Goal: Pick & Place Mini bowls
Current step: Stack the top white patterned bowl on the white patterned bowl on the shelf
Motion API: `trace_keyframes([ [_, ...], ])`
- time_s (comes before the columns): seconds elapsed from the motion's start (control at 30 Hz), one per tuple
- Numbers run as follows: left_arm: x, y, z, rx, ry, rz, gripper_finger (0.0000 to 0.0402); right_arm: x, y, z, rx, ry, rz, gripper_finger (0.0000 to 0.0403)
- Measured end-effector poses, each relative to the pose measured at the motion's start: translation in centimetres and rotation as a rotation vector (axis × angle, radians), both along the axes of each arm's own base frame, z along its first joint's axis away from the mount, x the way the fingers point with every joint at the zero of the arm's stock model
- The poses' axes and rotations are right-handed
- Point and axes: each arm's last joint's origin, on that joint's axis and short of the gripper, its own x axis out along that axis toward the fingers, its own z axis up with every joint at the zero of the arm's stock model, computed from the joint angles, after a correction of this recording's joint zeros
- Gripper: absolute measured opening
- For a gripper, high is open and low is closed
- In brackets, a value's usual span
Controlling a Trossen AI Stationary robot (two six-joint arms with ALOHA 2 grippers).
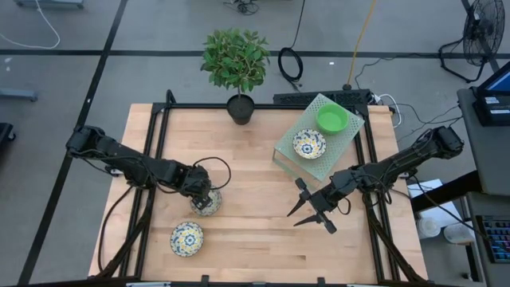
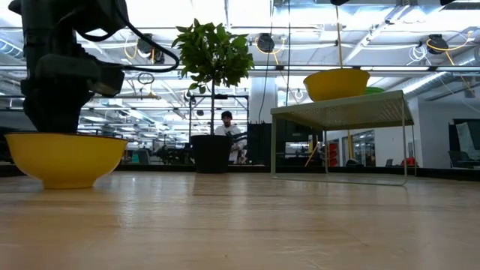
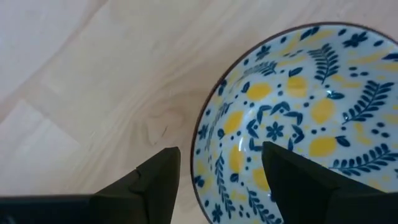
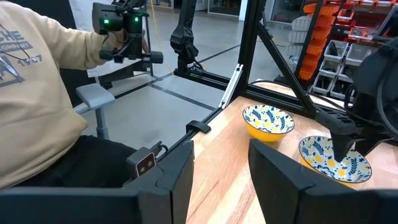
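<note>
A white floral mini bowl [image 1: 207, 205] with a yellow outer wall stands on its base on the table, left of centre. My left gripper [image 1: 202, 194] is right above it, open. One finger [image 3: 292, 180] is inside the bowl [image 3: 298, 118] and the other [image 3: 155, 180] is outside its rim. A second floral bowl [image 1: 186, 238] sits nearer the near edge. A third floral bowl [image 1: 308, 143] and one green bowl [image 1: 331, 119] rest on a pale green mesh stand [image 1: 341, 143]. My right gripper [image 1: 312, 210] is open over bare wood, near the stand. The other green bowls are out of view. My left gripper comes from above, pointing down, and straddles the floral bowl's rim [image 3: 200, 149], one finger inside and one outside. I cannot tell whether either finger touches the bowl. The bowl stands upright on the table.
A black pot with a leafy plant [image 1: 240, 108] stands at the far edge. The mesh stand [image 2: 337, 112] rises on thin legs at the far right. A black frame rail [image 1: 159, 135] borders the wood. A seated person in a beige top [image 4: 37, 93] is beyond the table's near edge.
</note>
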Motion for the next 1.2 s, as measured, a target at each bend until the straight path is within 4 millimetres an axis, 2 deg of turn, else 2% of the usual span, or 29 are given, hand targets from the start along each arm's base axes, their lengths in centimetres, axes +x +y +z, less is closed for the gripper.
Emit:
trace_keyframes([
  [0.27, -0.13, -0.31, -0.01, -0.002, 0.004, -0.001, 0.0227, 0.0, 0.0, 0.0, 0.001, 0.001, 0.0, 0.0139],
  [1.2, -0.53, -0.22, -0.08, -0.02, 0.043, 0.205, 0.0227, 0.0, 0.0, -0.01, 0.002, 0.002, 0.0, 0.0139],
])
